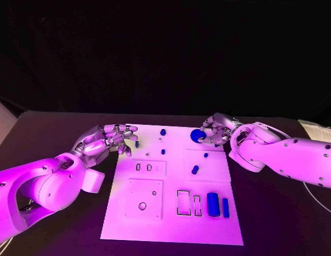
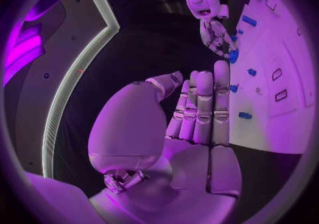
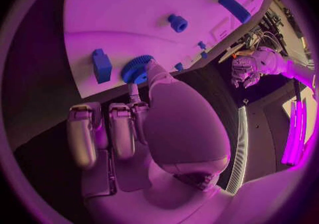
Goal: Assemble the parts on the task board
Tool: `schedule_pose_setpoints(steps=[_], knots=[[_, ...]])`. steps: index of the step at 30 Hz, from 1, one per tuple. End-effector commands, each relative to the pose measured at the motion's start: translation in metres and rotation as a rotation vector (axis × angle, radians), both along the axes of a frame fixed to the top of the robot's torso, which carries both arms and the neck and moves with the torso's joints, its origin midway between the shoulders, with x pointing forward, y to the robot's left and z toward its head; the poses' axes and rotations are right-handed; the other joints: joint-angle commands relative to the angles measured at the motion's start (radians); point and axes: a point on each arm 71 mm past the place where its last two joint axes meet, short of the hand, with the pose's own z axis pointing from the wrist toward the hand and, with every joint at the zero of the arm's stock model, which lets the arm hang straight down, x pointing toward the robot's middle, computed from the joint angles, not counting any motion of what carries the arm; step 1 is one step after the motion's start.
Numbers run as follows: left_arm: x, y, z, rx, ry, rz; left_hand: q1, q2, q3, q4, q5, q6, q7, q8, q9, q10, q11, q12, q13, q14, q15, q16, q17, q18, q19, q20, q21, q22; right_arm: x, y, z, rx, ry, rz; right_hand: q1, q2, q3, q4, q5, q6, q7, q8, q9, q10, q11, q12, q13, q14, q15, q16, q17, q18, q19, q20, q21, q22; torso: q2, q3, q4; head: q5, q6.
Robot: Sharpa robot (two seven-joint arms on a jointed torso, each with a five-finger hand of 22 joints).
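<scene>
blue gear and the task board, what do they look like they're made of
Blue gear: probably moulded or printed plastic, matte, with uniform colour and fine teeth round its rim. Task board: looks like smooth white plastic or painted panel with clean-cut slots; which one is unclear.

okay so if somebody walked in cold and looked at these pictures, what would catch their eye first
Probably the two silver hands reaching in, well apart, over the far edge of the white task board. The right hand touches a round blue gear at the far right of the board, while the left hand hovers at the far left corner with nothing in it.
</scene>
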Motion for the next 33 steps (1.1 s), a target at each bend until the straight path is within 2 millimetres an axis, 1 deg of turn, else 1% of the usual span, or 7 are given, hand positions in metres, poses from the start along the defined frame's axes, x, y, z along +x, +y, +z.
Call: schedule_pose_setpoints(steps=[1,4,8,14,19,23,33], knots=[[-0.001,-0.002,0.001,-0.012,-0.002,-0.017,-0.001,-0.002,0.005,-0.002,-0.001,-0.008,0.000,-0.007,0.001,-0.009,0.002,0.005,0.001,-0.008,0.000,0.004,-0.001,0.014,-0.008,0.000,0.004,0.002,-0.001,-0.001,-0.005,-0.041,0.015,-0.005,0.002,0.007,0.005,0.000,0.004,0.008,0.002,0.005,-0.001,0.040,0.003,0.006,0.175,0.089,0.008,0.005,0.184,-0.015,0.091,0.007,0.006,0.240,0.001,0.0010,-0.0014,0.000,0.001],[-0.001,-0.002,0.001,-0.011,-0.001,-0.016,-0.001,-0.002,0.005,-0.002,-0.001,-0.008,0.000,-0.007,0.001,-0.009,0.002,0.005,0.001,-0.008,0.000,0.004,-0.001,0.014,-0.008,0.000,0.004,0.002,0.000,0.000,-0.005,-0.046,0.012,-0.005,0.003,0.008,0.007,0.000,0.005,0.009,0.003,0.006,-0.001,0.041,0.004,0.007,0.176,0.089,0.009,0.005,0.184,-0.016,0.092,0.007,0.008,0.242,0.002,0.0024,-0.0032,0.001,0.002],[-0.001,-0.002,0.001,-0.011,-0.001,-0.017,-0.001,-0.002,0.005,-0.002,-0.001,-0.008,0.000,-0.007,0.001,-0.009,0.002,0.005,0.001,-0.008,0.000,0.004,-0.001,0.014,-0.008,0.000,0.004,0.002,-0.001,0.002,-0.004,-0.046,0.008,0.001,0.005,0.013,0.014,0.000,0.007,0.018,0.004,0.008,-0.001,0.046,0.005,0.013,0.183,0.090,0.010,0.007,0.187,-0.018,0.097,0.008,0.015,0.250,0.002,0.0027,-0.0020,-0.001,0.002],[-0.001,-0.002,0.001,-0.011,0.000,-0.019,-0.002,-0.002,0.005,-0.002,-0.001,-0.010,0.001,-0.008,0.001,-0.010,0.003,0.005,0.001,-0.008,0.001,0.004,-0.002,0.014,-0.009,0.000,0.005,0.003,-0.001,0.006,-0.004,-0.046,-0.003,0.006,0.015,0.019,0.035,-0.002,0.011,0.044,0.002,0.015,0.000,0.051,0.003,0.018,0.190,0.090,0.009,0.008,0.191,-0.020,0.100,0.009,0.020,0.256,0.002,0.0017,-0.0006,-0.002,0.000],[0.000,-0.002,0.001,-0.010,0.002,-0.019,-0.002,-0.002,0.005,-0.002,-0.001,-0.010,0.001,-0.008,0.001,-0.010,0.003,0.005,0.001,-0.008,0.001,0.004,-0.002,0.014,-0.009,0.000,0.005,0.003,-0.001,0.010,-0.003,-0.068,-0.022,0.009,0.015,0.015,0.041,-0.002,0.012,0.060,0.003,0.020,0.001,0.052,0.003,0.019,0.191,0.090,0.009,0.008,0.190,-0.020,0.101,0.009,0.022,0.258,0.002,0.0023,-0.0012,-0.002,0.000],[0.000,-0.002,0.001,-0.010,0.002,-0.020,-0.002,-0.002,0.005,-0.002,-0.001,-0.010,0.001,-0.008,0.001,-0.010,0.003,0.005,0.001,-0.008,0.001,0.004,-0.002,0.014,-0.009,0.000,0.005,0.003,-0.001,0.014,-0.003,-0.101,-0.032,0.017,0.013,0.011,0.043,-0.001,0.011,0.067,0.003,0.021,0.001,0.054,0.003,0.020,0.193,0.090,0.009,0.008,0.190,-0.021,0.102,0.009,0.024,0.260,0.003,0.0016,-0.0013,-0.003,0.001],[0.000,-0.002,0.001,-0.009,0.004,-0.021,-0.002,-0.002,0.005,-0.002,-0.001,-0.011,0.001,-0.008,0.001,-0.011,0.003,0.005,0.002,-0.009,0.001,0.004,-0.002,0.014,-0.010,0.000,0.007,0.003,-0.003,0.022,-0.003,-0.145,-0.062,0.025,0.025,0.009,0.070,-0.004,0.033,0.098,-0.006,0.028,-0.001,0.058,-0.004,0.023,0.198,0.090,0.004,0.009,0.191,-0.022,0.104,0.006,0.027,0.263,0.000,0.0007,-0.0012,-0.002,0.000]])
